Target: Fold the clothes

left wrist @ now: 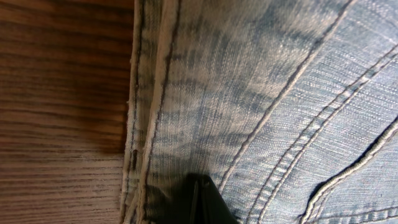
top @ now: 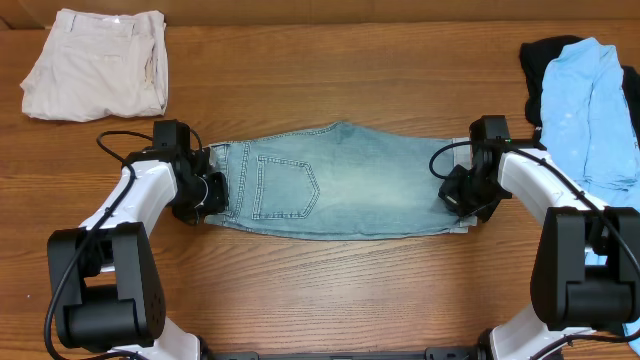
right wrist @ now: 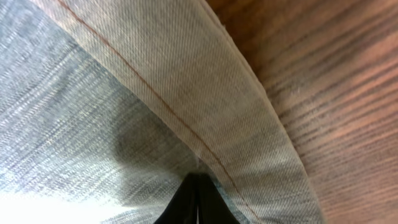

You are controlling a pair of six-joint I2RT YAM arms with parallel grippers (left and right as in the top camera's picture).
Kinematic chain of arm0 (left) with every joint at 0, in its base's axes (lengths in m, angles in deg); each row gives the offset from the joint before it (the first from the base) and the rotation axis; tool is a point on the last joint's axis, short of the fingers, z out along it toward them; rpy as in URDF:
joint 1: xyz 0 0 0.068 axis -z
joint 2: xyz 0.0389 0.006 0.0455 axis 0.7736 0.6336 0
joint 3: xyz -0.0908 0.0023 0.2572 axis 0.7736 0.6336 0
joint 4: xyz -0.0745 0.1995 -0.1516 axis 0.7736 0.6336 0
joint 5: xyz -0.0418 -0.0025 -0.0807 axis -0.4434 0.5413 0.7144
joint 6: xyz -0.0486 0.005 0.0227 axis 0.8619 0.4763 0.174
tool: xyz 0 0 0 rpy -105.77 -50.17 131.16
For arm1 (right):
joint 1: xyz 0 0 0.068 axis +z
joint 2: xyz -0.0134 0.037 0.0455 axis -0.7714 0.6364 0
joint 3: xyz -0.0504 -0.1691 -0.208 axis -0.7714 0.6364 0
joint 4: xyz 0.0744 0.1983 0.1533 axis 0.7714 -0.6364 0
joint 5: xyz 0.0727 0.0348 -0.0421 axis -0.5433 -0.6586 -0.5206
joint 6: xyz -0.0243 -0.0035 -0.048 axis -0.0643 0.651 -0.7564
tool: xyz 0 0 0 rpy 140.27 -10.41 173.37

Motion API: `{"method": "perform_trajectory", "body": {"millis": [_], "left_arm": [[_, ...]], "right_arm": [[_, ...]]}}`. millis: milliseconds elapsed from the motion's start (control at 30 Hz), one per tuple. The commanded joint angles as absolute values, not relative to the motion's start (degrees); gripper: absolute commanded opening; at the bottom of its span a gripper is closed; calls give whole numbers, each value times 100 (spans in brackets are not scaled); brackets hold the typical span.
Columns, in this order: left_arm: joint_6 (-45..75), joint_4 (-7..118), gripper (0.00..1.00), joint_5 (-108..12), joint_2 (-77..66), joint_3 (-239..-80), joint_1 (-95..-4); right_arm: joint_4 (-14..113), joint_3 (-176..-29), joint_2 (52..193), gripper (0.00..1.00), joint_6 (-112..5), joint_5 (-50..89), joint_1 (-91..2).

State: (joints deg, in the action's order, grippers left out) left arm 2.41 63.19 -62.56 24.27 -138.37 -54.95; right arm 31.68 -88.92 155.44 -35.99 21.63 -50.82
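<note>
The faded light-blue denim shorts point(top: 340, 180) lie flat across the middle of the table, folded lengthwise, with a stitched back pocket point(top: 285, 187) facing up. My left gripper point(top: 205, 192) is at the waistband end. Its fingertips point(left wrist: 200, 186) are closed together on the denim point(left wrist: 261, 93) just inside the seamed edge. My right gripper point(top: 455, 190) is at the cuffed hem end. Its fingertips point(right wrist: 198, 180) are pinched shut on the fabric next to the cuff point(right wrist: 205, 106).
Folded beige shorts point(top: 95, 65) lie at the back left. A sky-blue shirt point(top: 590, 110) lies over a black garment point(top: 540, 55) at the right edge. Bare wooden table point(top: 330, 290) runs in front of and behind the denim.
</note>
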Motion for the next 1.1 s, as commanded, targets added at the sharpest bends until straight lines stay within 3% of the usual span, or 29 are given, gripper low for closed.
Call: {"method": "perform_trajectory", "body": {"millis": [0, 200, 733, 1067], "left_arm": [[303, 6405, 4, -6298, 2490, -13649, -5526], [303, 6588, 5, -6230, 2490, -13647, -5526], [1024, 7049, 4, -7605, 2488, -13686, -5648], [1052, 8026, 4, -7618, 2246, -14827, -5747]], "right_arm": [[3078, -8756, 15511, 4, -3577, 2196, -5066], [3059, -8756, 15511, 8, -3577, 2196, -5066], [2901, -8938, 15511, 4, -3977, 2240, -5464], [2173, -9954, 15509, 4, -4078, 2264, -5464]]}}
